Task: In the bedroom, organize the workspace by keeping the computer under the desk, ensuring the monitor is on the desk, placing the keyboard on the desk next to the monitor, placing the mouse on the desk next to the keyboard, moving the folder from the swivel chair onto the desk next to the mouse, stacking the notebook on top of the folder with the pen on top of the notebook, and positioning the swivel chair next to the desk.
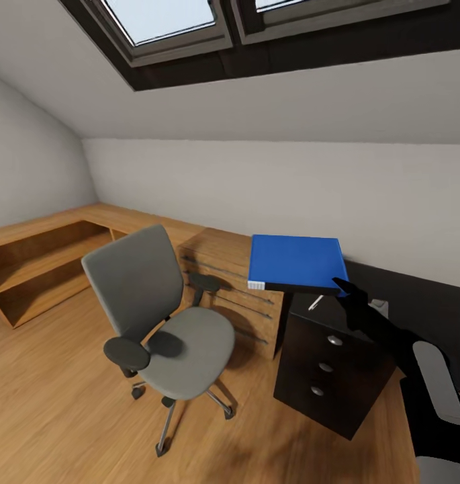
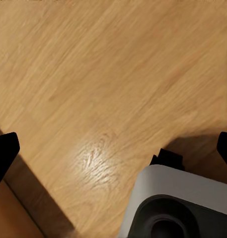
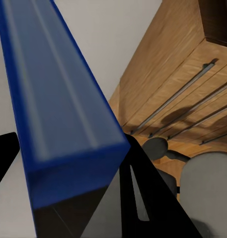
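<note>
The bright-blue folder (image 1: 297, 264) hangs level in the air above the left end of the black desk (image 1: 424, 299), with my right gripper (image 1: 343, 286) shut on its right near corner. The right wrist view looks along the folder's blue spine (image 3: 58, 109), with two dark fingertips (image 3: 3, 161) beside it. A thin white pen (image 1: 315, 302) lies on the desk top just under the folder. The grey swivel chair (image 1: 166, 323) stands on the floor left of the desk, its seat bare. My left gripper (image 2: 113, 148) is open over the wooden floor, holding nothing.
The desk's black three-drawer unit (image 1: 327, 370) sits below the folder. A light wooden drawer chest (image 1: 233, 286) stands between chair and desk, and a low wooden shelf (image 1: 41, 262) runs along the left wall. A sloped ceiling with skylights hangs overhead.
</note>
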{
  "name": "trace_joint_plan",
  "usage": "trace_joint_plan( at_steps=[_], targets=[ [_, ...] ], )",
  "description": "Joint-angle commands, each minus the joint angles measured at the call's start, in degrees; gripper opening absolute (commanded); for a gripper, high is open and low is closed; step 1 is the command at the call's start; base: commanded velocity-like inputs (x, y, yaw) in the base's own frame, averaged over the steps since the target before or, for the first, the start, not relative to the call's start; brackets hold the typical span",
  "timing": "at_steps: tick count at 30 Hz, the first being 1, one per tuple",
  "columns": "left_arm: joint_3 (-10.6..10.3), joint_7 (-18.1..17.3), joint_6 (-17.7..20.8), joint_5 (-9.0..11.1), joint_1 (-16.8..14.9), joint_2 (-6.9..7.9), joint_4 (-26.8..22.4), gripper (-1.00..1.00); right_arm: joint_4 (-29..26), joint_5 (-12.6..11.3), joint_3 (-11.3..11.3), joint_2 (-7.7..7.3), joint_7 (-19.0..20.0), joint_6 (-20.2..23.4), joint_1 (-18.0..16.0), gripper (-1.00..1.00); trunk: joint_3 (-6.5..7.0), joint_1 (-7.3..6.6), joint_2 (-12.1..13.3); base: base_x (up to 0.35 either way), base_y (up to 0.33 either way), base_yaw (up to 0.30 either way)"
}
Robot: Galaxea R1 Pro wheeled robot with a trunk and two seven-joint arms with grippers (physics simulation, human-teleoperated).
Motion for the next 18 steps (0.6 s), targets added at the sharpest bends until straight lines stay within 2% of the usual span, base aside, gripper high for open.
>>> trace_joint_plan(
  at_steps=[1, 5, 8, 11, 18],
  targets=[
    [-0.5, 0.4, -0.3, 0.6, 0.0, 0.04, 0.0, 1.0, -0.1, -0.6, -0.1, 0.0, -0.5, 0.2, 0.0, -1.0, 0.13, -0.23, 0.4, 0.0, 0.0, 0.0],
    [-0.5, 0.3, -0.4, 0.6, 0.0, 0.01, 0.0, 1.0, -0.1, -0.5, -0.1, -0.06, -0.6, 0.5, 0.0, -1.0, 0.84, -1.11, 2.0, 0.0, 0.0, 0.0],
    [-0.5, 0.3, -0.9, 0.6, 0.0, 0.0, 0.0, 1.0, -0.1, -0.4, 0.0, -0.07, -0.7, 0.5, 0.0, -1.0, 0.84, -1.11, 2.0, 0.0, 0.0, 0.0],
    [-0.4, 0.3, -3.3, 0.6, 0.0, -0.03, 0.3, 1.0, -0.1, 0.8, 0.1, -0.08, -1.1, 0.5, 0.0, -1.0, 0.84, -1.11, 2.0, 0.0, 0.0, -0.024],
    [-0.4, 0.3, -5.3, 0.7, 0.0, -0.04, 0.5, 1.0, -0.1, 2.0, 0.2, -0.08, -1.6, 0.3, 0.0, -1.0, 0.71, -1.11, 2.0, 0.0, 0.0, -0.187]
  ],
)
